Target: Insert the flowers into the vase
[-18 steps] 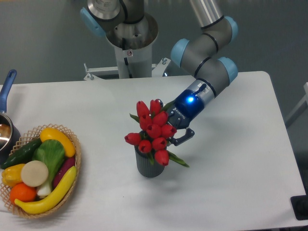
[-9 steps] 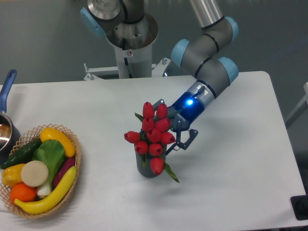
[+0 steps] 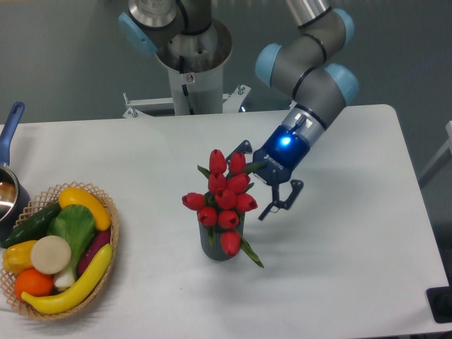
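A tight bunch of red tulip buds with narrow green leaves (image 3: 224, 200) is standing in a small dark grey ribbed cylindrical vase (image 3: 215, 248), near the middle of the white surface (image 3: 339, 261). The buds are spreading wider than the vase and hiding most of its rim; one bud is hanging low over the vase's front, and a green leaf is poking out to the lower right.

The black two-finger claw (image 3: 263, 180) of the grey arm with pale blue joints (image 3: 311, 63) is hanging just to the right of the bunch, reaching in from the far right side — its fingers are spread wide, one fingertip (image 3: 244, 146) lying by the upper buds and the other lower down, clear of the flowers. It is gripping nothing. A blue light is glowing on its wrist.

At the left edge of the surface a round woven basket (image 3: 109, 240) is holding toy vegetables — a yellow banana-shaped piece (image 3: 70, 288), a green leafy one, an orange, a white round slice, a dark green cucumber. Behind it, at the very edge, part of a dark pot with a blue handle (image 3: 10, 131) is showing.
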Controlling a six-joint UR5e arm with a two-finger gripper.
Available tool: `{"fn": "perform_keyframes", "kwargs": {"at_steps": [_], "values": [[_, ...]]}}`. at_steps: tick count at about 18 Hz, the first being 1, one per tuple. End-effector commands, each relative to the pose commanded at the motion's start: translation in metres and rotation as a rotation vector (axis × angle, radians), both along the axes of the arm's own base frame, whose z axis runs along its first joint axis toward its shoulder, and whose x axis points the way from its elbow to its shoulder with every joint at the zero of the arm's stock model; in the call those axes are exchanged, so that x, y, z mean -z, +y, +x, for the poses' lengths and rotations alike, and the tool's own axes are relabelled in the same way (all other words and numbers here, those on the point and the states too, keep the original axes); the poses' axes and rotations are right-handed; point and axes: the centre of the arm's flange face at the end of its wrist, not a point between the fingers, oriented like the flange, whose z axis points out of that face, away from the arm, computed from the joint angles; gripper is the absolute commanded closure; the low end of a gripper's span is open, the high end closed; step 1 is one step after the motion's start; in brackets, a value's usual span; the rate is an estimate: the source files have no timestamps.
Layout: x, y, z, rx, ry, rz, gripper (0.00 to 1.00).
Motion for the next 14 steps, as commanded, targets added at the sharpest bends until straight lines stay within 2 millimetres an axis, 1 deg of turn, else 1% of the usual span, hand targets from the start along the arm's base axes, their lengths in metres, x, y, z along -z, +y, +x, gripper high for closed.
{"fn": "perform_keyframes", "kwargs": {"at_steps": [2,3,4,5,6,8,10,13,14], "values": [[-0.017,-0.020,-0.012,-0.043,0.062,-0.035,0.00],[-0.029,-0.024,-0.018,-0.056,0.093,-0.046,0.00],[-0.042,-0.027,-0.022,-0.066,0.125,-0.051,0.00],[-0.062,-0.036,-0.030,-0.090,0.177,-0.067,0.00],[-0.077,-0.046,-0.038,-0.116,0.215,-0.085,0.00],[-0.099,-0.056,-0.052,-0.146,0.269,-0.102,0.00],[-0.123,-0.081,-0.075,-0.202,0.321,-0.111,0.00],[-0.150,-0.107,-0.100,-0.269,0.392,-0.171,0.00],[-0.154,-0.115,-0.107,-0.291,0.422,-0.224,0.00]]}}
